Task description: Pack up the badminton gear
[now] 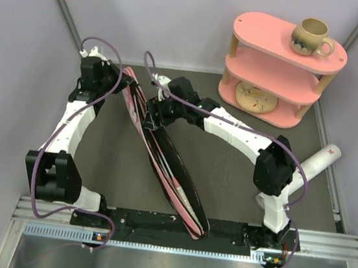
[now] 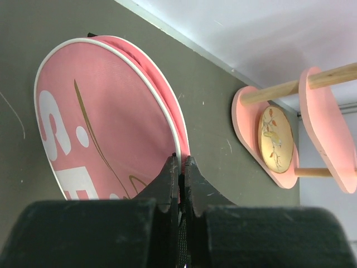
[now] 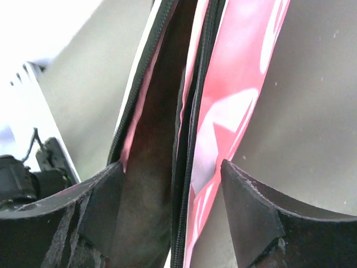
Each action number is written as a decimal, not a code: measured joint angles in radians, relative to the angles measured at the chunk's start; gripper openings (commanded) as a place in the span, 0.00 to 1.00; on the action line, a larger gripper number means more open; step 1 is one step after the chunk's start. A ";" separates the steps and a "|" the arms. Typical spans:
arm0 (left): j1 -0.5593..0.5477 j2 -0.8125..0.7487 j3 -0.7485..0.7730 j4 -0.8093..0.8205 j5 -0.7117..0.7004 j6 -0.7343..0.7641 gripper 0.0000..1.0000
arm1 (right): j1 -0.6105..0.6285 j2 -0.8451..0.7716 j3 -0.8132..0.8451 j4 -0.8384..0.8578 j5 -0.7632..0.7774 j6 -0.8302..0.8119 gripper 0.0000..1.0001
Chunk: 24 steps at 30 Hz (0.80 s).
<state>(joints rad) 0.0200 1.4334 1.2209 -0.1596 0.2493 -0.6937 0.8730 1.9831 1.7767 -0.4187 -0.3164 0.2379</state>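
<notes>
Grey counter [image 1: 226, 179]: left jaws clamp bag [image 2: 106, 128] rim; right jaws wide astride it. Likely zipping; next needs the zip pull.

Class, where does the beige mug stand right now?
In the top view, the beige mug stands on the upper tier of the pink shelf, in the far right corner.
</notes>
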 measured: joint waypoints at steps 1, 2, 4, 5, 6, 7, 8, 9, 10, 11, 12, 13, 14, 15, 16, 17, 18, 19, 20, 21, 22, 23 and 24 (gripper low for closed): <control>0.005 0.000 -0.004 0.006 0.011 -0.005 0.00 | -0.007 0.005 0.015 0.016 -0.011 0.026 0.73; 0.009 0.000 -0.008 0.016 0.023 -0.011 0.00 | -0.018 0.011 0.031 0.033 -0.030 0.054 0.74; 0.017 0.000 -0.024 0.044 0.048 -0.019 0.00 | -0.044 0.031 0.067 0.079 -0.069 0.119 0.75; 0.021 0.000 -0.031 0.056 0.058 -0.024 0.00 | -0.056 0.043 0.086 0.101 -0.083 0.148 0.75; 0.026 0.000 -0.042 0.077 0.074 -0.032 0.00 | -0.072 0.061 0.113 0.126 -0.102 0.183 0.74; 0.032 -0.002 -0.055 0.096 0.088 -0.041 0.00 | -0.087 0.083 0.140 0.150 -0.119 0.220 0.74; 0.040 -0.005 -0.068 0.114 0.103 -0.048 0.00 | -0.102 0.108 0.171 0.175 -0.136 0.261 0.71; 0.045 -0.008 -0.076 0.124 0.112 -0.056 0.00 | -0.117 0.134 0.197 0.200 -0.153 0.299 0.69; 0.051 -0.012 -0.087 0.139 0.123 -0.065 0.00 | -0.127 0.157 0.220 0.220 -0.168 0.337 0.67; 0.058 -0.016 -0.096 0.150 0.134 -0.071 0.00 | -0.137 0.187 0.248 0.248 -0.185 0.382 0.61; 0.063 -0.021 -0.105 0.160 0.143 -0.077 0.00 | -0.145 0.216 0.273 0.274 -0.199 0.424 0.60; 0.067 -0.024 -0.113 0.167 0.152 -0.084 0.00 | -0.154 0.246 0.296 0.297 -0.214 0.467 0.58; 0.071 -0.027 -0.119 0.173 0.159 -0.090 0.00 | -0.163 0.275 0.315 0.322 -0.228 0.510 0.55; 0.073 -0.027 -0.124 0.179 0.164 -0.094 0.00 | -0.169 0.302 0.332 0.349 -0.240 0.553 0.53; 0.075 -0.029 -0.129 0.188 0.167 -0.098 0.00 | -0.173 0.325 0.338 0.373 -0.252 0.592 0.53; 0.076 -0.031 -0.134 0.195 0.174 -0.101 0.00 | -0.176 0.345 0.339 0.397 -0.263 0.629 0.51; 0.076 -0.031 -0.138 0.201 0.179 -0.105 0.00 | -0.178 0.362 0.340 0.418 -0.273 0.665 0.49; 0.076 -0.032 -0.141 0.206 0.182 -0.107 0.00 | -0.178 0.377 0.340 0.437 -0.282 0.694 0.48; 0.077 -0.032 -0.144 0.211 0.184 -0.109 0.00 | -0.177 0.389 0.340 0.451 -0.293 0.723 0.47; 0.077 -0.033 -0.146 0.213 0.186 -0.112 0.00 | -0.177 0.399 0.340 0.471 -0.304 0.752 0.46; 0.078 -0.033 -0.147 0.214 0.187 -0.115 0.00 | -0.177 0.406 0.340 0.491 -0.315 0.780 0.46; 0.079 -0.033 -0.147 0.215 0.189 -0.117 0.00 | -0.177 0.411 0.340 0.515 -0.325 0.805 0.46; 0.080 -0.034 -0.148 0.218 0.190 -0.118 0.00 | -0.178 0.415 0.340 0.541 -0.333 0.827 0.47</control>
<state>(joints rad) 0.0998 1.3998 1.0729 0.0586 0.4393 -0.8120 0.6952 2.3981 2.1162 0.1223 -0.6491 1.0649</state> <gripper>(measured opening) 0.025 0.465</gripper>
